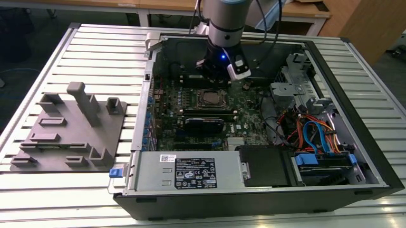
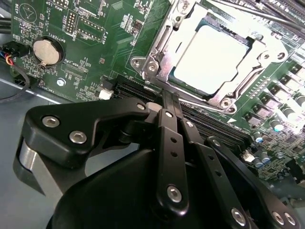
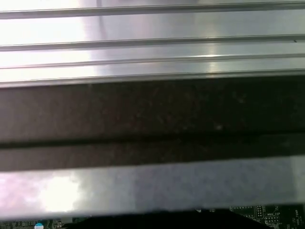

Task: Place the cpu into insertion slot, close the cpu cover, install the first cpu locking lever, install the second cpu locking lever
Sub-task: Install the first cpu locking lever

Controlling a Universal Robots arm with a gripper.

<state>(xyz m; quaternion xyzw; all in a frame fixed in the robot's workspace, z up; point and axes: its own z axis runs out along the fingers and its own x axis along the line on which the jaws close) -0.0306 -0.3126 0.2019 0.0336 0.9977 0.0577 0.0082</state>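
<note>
An open computer case [image 1: 362,123] lies on a slatted metal worktop [image 1: 38,199]. Well to the exterior view's left of the insertion slot [image 2: 250,42], outside the case, a grey moulded parts tray [image 1: 70,128] rests on the worktop. The slot is set in the green circuit board [image 1: 247,118] near the middle of the case. The cpu [image 2: 212,57] sits inside the slot, its pale metal top bright with glare. The cpu cover [image 2: 159,45] lies flat around the cpu, framing it. It is not possible to tell whether either locking lever is latched. The arm's gripper [image 2: 170,98] hangs just beside one edge of the slot, above the long memory slots [image 2: 214,131]. Its fingers are pressed together with nothing between them. To the exterior view's right of the slot, coloured cables [image 1: 317,133] crowd the drive bay. Three things could go wrong. The closed tips, so near the cover, could slip off a thin lever and strike the board or the memory slots. A lever pushed off-line could spring back. Uneven force on an unlatched cover might shift the cpu.
</note>
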